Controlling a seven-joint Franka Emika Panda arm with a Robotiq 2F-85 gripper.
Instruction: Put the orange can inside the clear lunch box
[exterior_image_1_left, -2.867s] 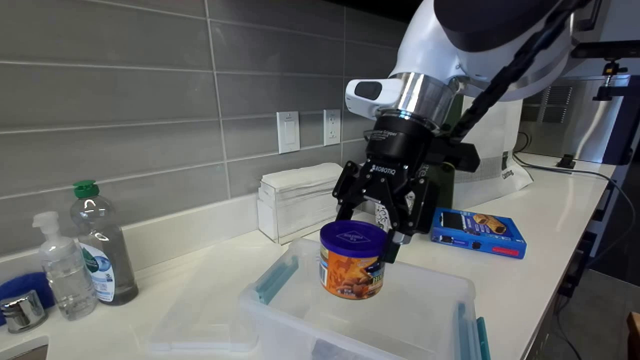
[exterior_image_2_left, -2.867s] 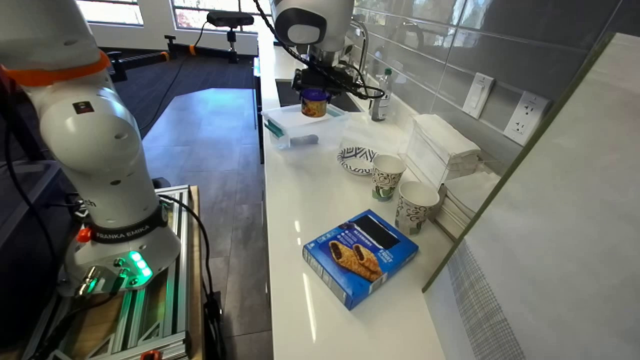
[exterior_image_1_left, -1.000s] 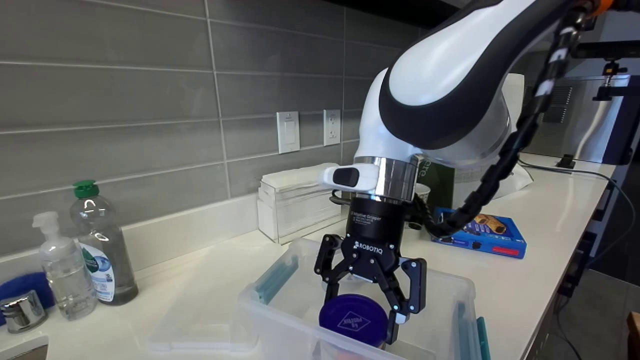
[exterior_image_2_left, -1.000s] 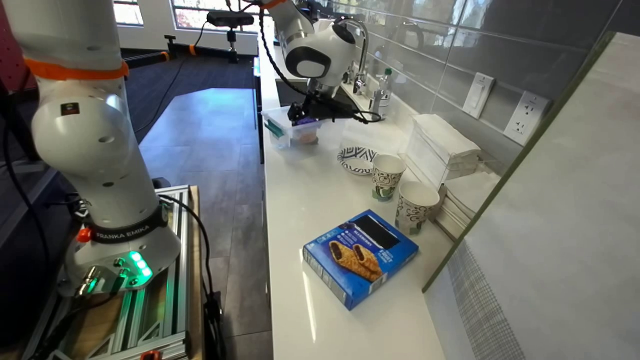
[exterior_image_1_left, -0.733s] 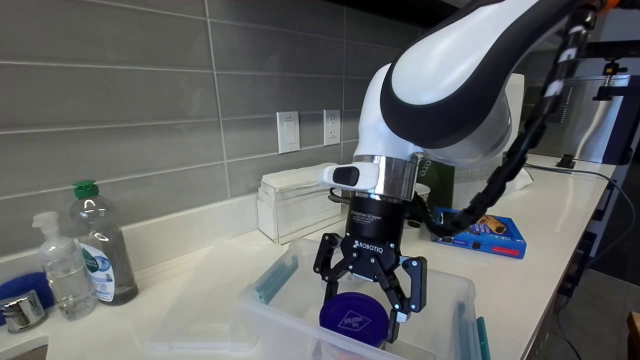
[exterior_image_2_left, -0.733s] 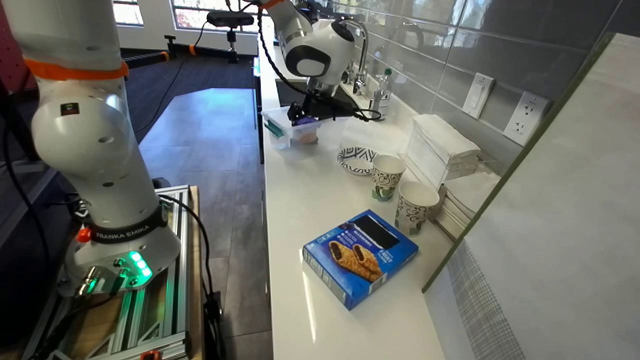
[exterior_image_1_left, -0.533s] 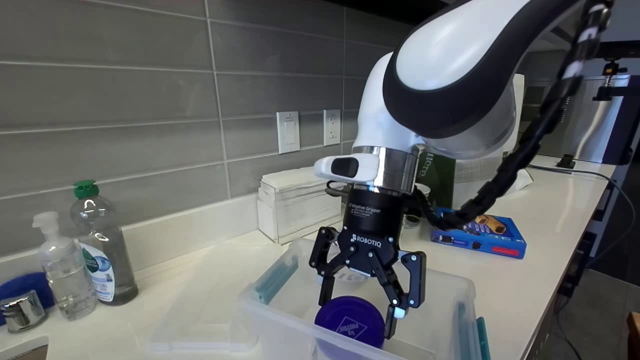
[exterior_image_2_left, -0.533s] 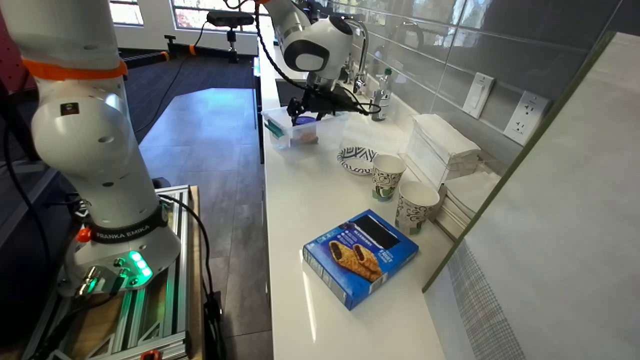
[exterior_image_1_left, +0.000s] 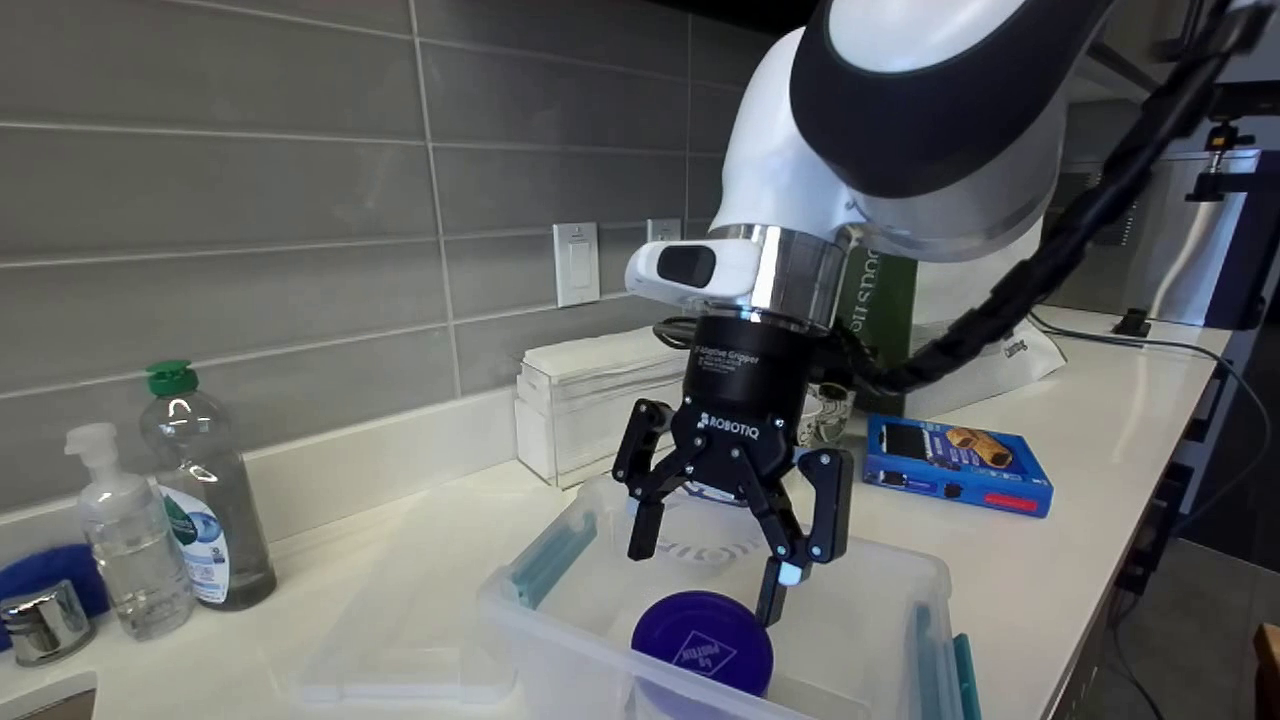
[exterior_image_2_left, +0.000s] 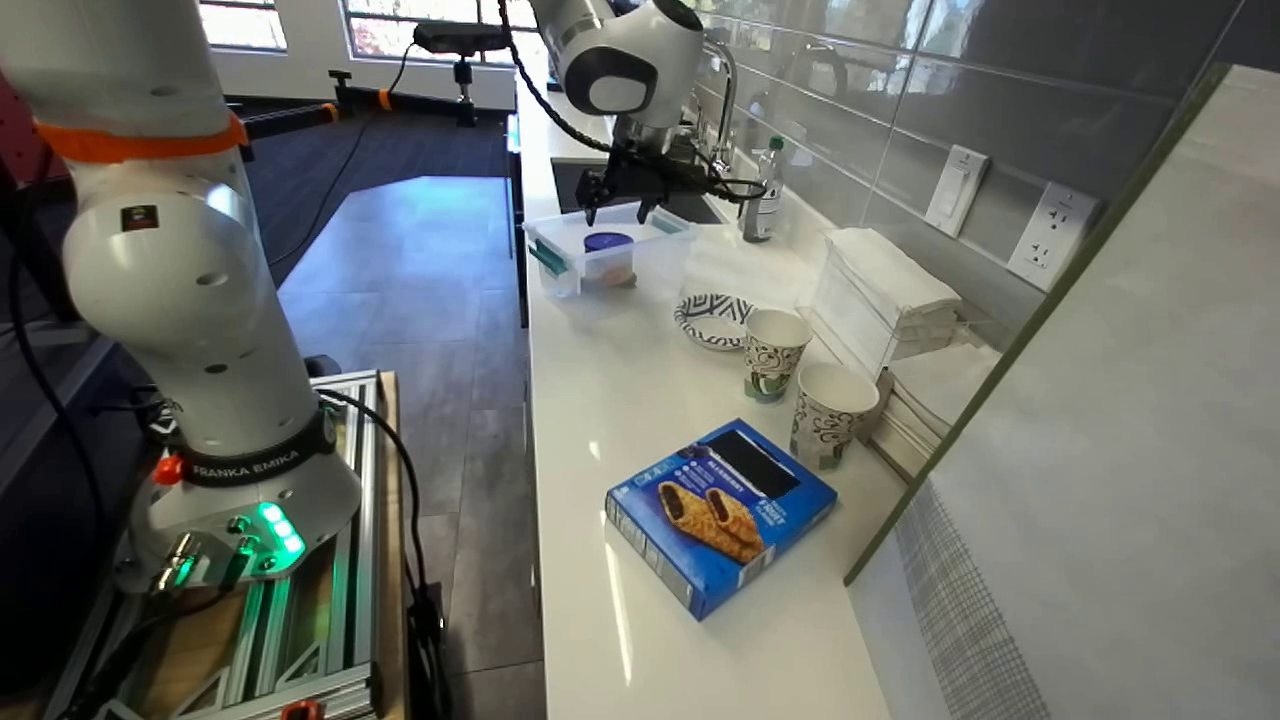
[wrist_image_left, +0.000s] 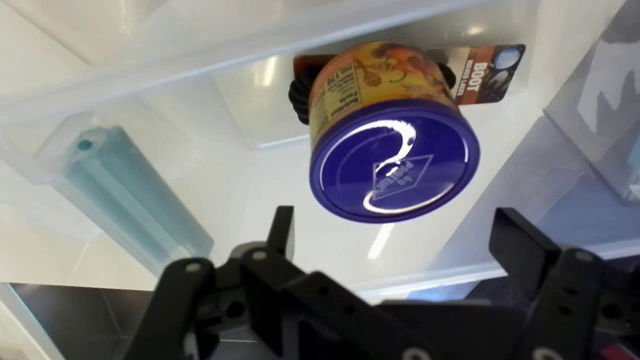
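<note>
The orange can (exterior_image_1_left: 702, 642), with its purple-blue lid up, stands inside the clear lunch box (exterior_image_1_left: 565, 665). The can (exterior_image_2_left: 608, 241) and the box (exterior_image_2_left: 662, 255) also show in an exterior view. In the wrist view the can (wrist_image_left: 395, 155) shows its orange side and whole lid, apart from the fingers. Part of the box's rim (wrist_image_left: 200, 65) and a teal clip show there too. My gripper (exterior_image_1_left: 706, 576) is open and empty, just above the can and over the box. Its spread fingers (wrist_image_left: 395, 225) show in the wrist view, and the gripper (exterior_image_2_left: 618, 215) is also above the box in an exterior view.
A boot-lace packet (wrist_image_left: 482, 75) lies in the box by the can. A translucent lid (exterior_image_1_left: 410, 630) lies beside the box. Soap bottles (exterior_image_1_left: 205, 510), a napkin holder (exterior_image_1_left: 600, 410), a patterned bowl (exterior_image_2_left: 715, 322), paper cups (exterior_image_2_left: 775, 350) and a blue packet (exterior_image_2_left: 720, 515) are on the counter.
The gripper lowered the can into the box, opened and let go of it. It has since risen above the lid, while the can stays in the box.
</note>
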